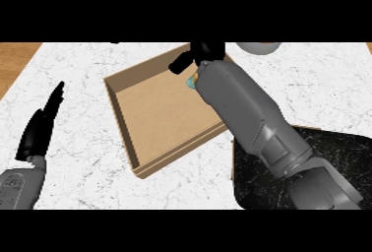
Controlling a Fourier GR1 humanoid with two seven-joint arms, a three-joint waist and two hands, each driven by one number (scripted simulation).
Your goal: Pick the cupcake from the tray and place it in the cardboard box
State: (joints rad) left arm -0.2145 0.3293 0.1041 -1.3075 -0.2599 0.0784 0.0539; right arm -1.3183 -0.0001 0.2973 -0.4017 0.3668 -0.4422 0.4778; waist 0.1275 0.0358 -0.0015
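Far left, a strip of brown wooden surface [16, 61] shows past the edge of the white marbled counter top [80, 142], and that edge runs on a slant down the view's left side. Next in, the black left hand [42, 123] stands at the lower left, fingers straight and together, pointing up, resting over the counter and well apart from everything else. Between it and the box there is a broad band of bare white counter, plenty of room there.

Now the middle: the shallow brown cardboard box [138, 147], open-topped, sits turned at an angle, its near corner pointing down toward the lower edge. Its floor is bare across the left and middle parts.

Over the box's far right corner hangs the black right hand [198, 55], fingers curled downward, and its grey forearm [254, 128] crosses the box's right wall on a diagonal. Just under the hand, a small bit of pale blue and tan peeks out beside the wrist: that is the cupcake [193, 81], let go, lying on the floor of the box's far right part. Most of it is hidden by hand and arm, so its shape cannot be made out.

Lower right, the dark black speckled tray [341, 147] lies under the forearm, close beside the box's right wall. At the top edge, a grey rounded object [258, 47] is partly cut off.
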